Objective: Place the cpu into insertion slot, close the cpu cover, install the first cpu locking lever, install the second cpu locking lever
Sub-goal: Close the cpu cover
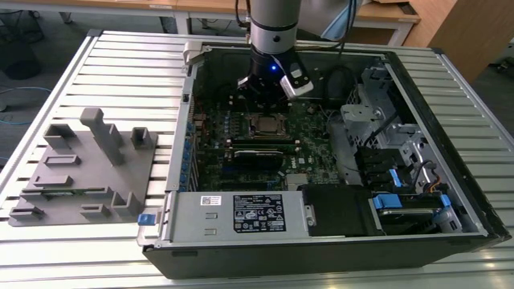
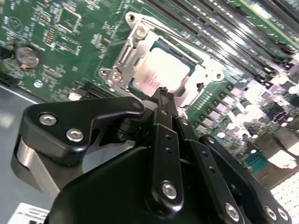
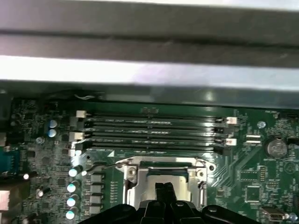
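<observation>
Silver-grey cpu (image 2: 161,74) lies in the insertion slot (image 2: 180,50) beneath the cpu cover (image 2: 133,49), and the empty gripper (image 2: 163,92), fingers pressed together just above its edge, risks slipping off and gouging the board if it presses askew.

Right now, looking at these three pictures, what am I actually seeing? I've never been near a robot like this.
One robot arm reaches down into an open computer case that lies on a slatted metal table. A camera off the arm took that picture. The other two come from cameras on the arm's wrist, looking past its black gripper. On the green motherboard sits the cpu, with the silvery cpu cover framing it. The gripper's tips are together right by the chip, and I see nothing held between them. A grey parts holder lies on the table beside the case.
</observation>
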